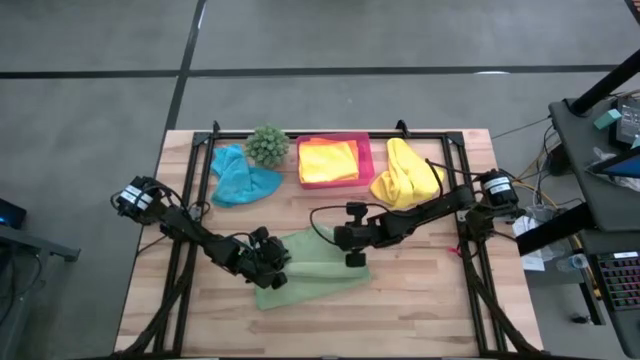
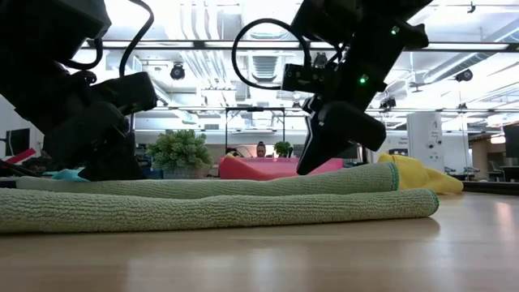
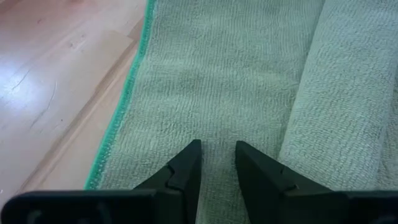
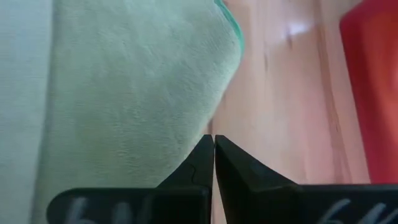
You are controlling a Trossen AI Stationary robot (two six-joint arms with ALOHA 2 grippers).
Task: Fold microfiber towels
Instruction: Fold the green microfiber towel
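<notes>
You have the light green towel (image 1: 305, 268) lying half-folded in the lower middle of the high view on the tabletop (image 1: 420, 300); it looks light, limp and grippy, so I judge you should pinch it at a bound edge or corner. The left pincer (image 3: 217, 158) is slightly spread with bare cloth in the gap, pinching nothing, while the right pincer (image 4: 214, 149) is pressed together at the towel's rim. Only the low view shows the two stacked layers (image 2: 243, 199); only the high view shows the teal (image 1: 240, 178), orange (image 1: 328, 161) and yellow (image 1: 405, 178) towels along the upper middle.
</notes>
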